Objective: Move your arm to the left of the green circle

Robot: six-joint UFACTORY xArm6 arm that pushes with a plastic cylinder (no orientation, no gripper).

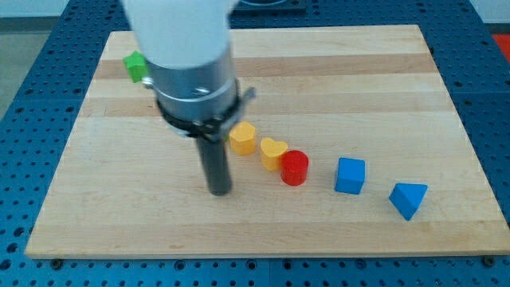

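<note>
A green block sits near the board's top left; the arm's white body hides part of it, so I cannot make out its shape. My tip rests on the wooden board well below and to the right of the green block, and left of the yellow blocks. A yellow block, a yellow heart, a red cylinder, a blue cube and a blue triangle run in a diagonal row to the tip's right.
The board lies on a blue perforated table. The arm's white and grey body covers the upper middle-left of the board.
</note>
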